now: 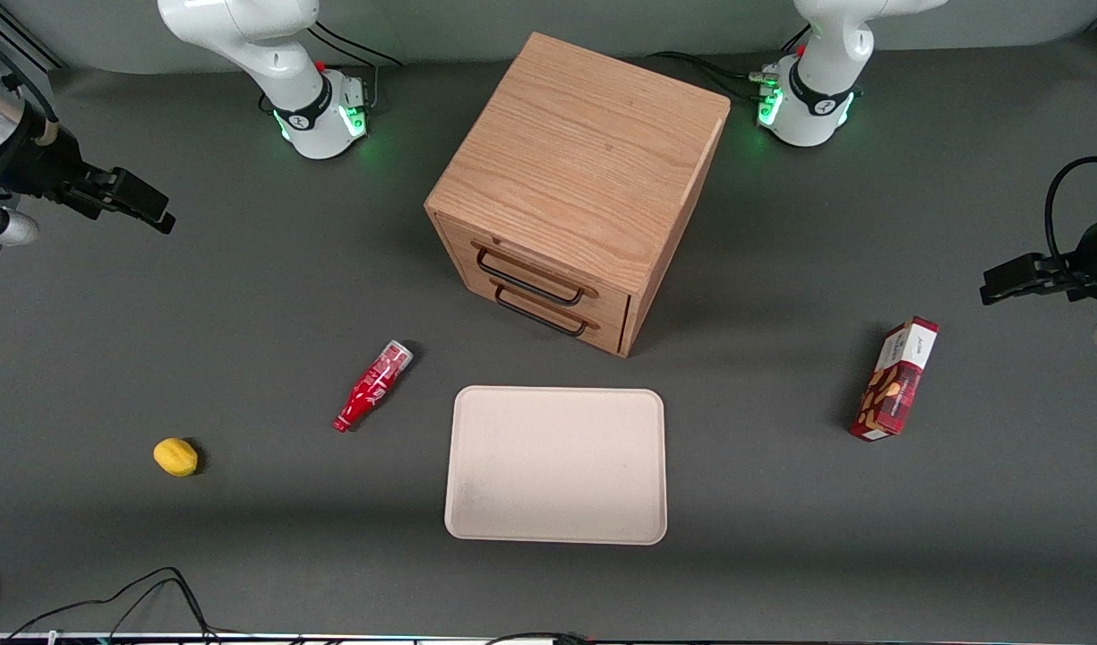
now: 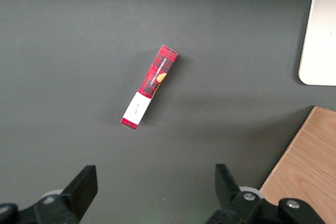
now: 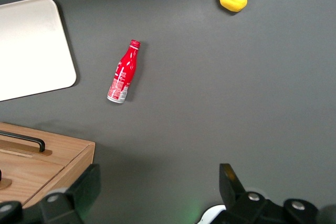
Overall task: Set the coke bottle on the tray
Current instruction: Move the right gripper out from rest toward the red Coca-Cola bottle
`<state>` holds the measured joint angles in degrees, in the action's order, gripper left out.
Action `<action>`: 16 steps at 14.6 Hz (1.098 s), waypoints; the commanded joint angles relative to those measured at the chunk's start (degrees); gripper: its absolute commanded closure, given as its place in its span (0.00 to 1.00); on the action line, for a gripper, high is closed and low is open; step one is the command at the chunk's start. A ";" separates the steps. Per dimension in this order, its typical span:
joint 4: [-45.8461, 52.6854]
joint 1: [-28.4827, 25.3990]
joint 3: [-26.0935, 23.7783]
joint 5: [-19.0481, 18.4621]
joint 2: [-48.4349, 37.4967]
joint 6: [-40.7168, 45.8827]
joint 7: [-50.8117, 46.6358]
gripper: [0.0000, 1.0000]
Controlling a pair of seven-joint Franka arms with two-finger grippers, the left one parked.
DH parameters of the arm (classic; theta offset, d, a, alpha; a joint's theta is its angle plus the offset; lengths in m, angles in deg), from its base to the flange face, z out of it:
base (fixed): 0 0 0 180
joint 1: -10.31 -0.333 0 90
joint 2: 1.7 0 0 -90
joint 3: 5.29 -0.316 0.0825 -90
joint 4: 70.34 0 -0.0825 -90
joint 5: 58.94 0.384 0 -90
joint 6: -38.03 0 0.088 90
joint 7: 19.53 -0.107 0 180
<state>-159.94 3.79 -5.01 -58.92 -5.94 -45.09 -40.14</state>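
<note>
Not started: my gripper (image 3: 157,182) hangs wide open and empty, high above the table. Coke bottle (image 3: 123,78) lies flat well below me, just beside the tray (image 3: 31,45), which is bare. Next: descend, straddle bottle body.

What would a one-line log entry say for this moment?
stage: not started | coke bottle: lying on table beside tray | gripper: open, high above table, holding nothing
</note>
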 commanded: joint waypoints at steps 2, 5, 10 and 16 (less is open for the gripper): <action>1.27 0.36 0.08 1.30 0.20 1.03 0.30 0.00; 0.83 0.19 -0.10 1.30 -0.06 1.64 1.09 0.00; 3.10 -0.43 -6.58 1.30 4.57 0.95 2.51 0.00; -1.70 -0.17 -9.68 4.11 17.41 -13.79 -20.77 0.00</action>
<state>-160.00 3.31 -14.98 -56.98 7.08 -54.87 -55.37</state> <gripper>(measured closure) 0.000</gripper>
